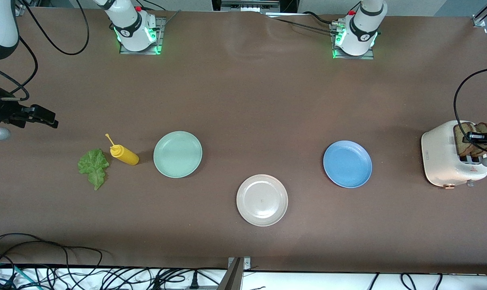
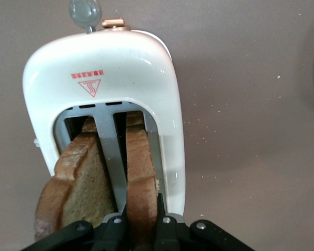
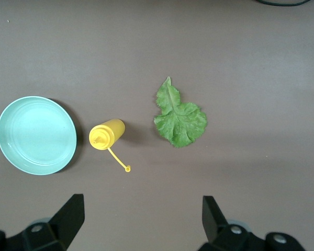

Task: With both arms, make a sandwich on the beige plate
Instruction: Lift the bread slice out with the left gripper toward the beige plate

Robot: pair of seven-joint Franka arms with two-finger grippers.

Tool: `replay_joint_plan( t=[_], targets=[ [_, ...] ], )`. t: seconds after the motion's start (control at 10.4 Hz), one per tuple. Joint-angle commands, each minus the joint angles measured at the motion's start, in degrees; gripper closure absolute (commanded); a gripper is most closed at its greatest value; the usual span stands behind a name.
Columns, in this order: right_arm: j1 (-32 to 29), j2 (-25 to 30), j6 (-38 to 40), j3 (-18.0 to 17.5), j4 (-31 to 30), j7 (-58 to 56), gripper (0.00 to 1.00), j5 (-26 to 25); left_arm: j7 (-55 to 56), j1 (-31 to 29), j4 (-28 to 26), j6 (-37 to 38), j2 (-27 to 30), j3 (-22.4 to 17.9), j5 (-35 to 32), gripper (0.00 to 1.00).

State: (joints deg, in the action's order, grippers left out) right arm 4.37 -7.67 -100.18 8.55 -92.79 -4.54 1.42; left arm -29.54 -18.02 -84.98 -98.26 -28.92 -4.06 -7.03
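Beige plate (image 1: pixel 262 200) lies bare on the worktop (image 1: pixel 243 100), nearest the front camera of the 3 plates, about midway along the worktop's length. No sandwich is assembled on it.

2 slices of brown toast (image 2: pixel 81 183) stand upright in the slots of a white toaster (image 1: pixel 443 155) at the left arm's end of the worktop. Left claw (image 2: pixel 141 227) is at the toaster top, fingers clenched on either face of 1 slice (image 2: pixel 141 172); the other slice stands free in the neighbouring slot.

Blue plate (image 1: pixel 347 164) sits at about 2 o'clock from the beige plate, between it and the toaster. Mint-green plate (image 1: pixel 177 154) sits at about 10 o'clock from the beige plate. Just beside the mint-green plate, toward the right arm's end, a yellow squeeze bottle (image 1: pixel 124 155) stands upright. Lettuce leaf (image 1: pixel 93 167) lies flat next to the bottle, apart from it.

Right claw (image 3: pixel 141 219) hangs over the worktop near the lettuce and bottle, fingers spread wide, holding nothing.
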Motion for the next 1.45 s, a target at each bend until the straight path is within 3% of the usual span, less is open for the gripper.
replay_joint_plan(
  t=[0.0, 0.19, 0.39, 0.68, 0.77, 0.96, 1.16, 1.35],
  targets=[
    [0.02, 1.25, -0.81, -0.11, -1.43, 0.67, 0.00, -0.54, -2.36, 0.53, 4.27, 4.36, 2.55, 0.80, -1.67, 1.00],
    [0.02, 1.25, -0.81, -0.11, -1.43, 0.67, 0.00, -0.54, -2.19, 2.19, 11.91, 12.53, 2.56, 2.03, -0.71, 1.00],
    [0.02, 1.16, -0.72, -0.11, -1.43, 0.67, 0.00, -0.54, 1.82, 3.86, 15.71, 17.73, 2.64, 5.88, 2.00, 1.00],
    [0.02, 1.25, -0.72, -0.11, -1.43, 0.67, 0.00, -0.54, 28.66, 8.07, 16.52, 18.90, 2.56, 11.85, 14.11, 1.00],
    [0.02, 1.25, -0.72, -0.11, -1.43, 0.67, 0.00, -0.54, 36.49, 9.74, 16.60, 17.33, 1.43, 14.23, 18.06, 1.00],
    [0.02, 1.25, -0.81, -0.11, -1.43, 0.67, 0.00, -0.54, 46.72, 15.18, 16.25, 11.45, -2.52, 14.60, 27.19, 1.00],
    [0.02, 1.16, -0.72, -0.11, -1.43, 0.67, 0.00, -0.54, 53.85, 20.46, 15.47, -0.38, -6.83, 14.60, 37.14, 1.00],
    [0.02, 1.16, -1.16, -0.11, -1.16, 0.67, 0.00, -0.63, 56.08, 26.00, 15.37, -13.64, -12.27, 14.60, 42.07, 1.00]
  ],
)
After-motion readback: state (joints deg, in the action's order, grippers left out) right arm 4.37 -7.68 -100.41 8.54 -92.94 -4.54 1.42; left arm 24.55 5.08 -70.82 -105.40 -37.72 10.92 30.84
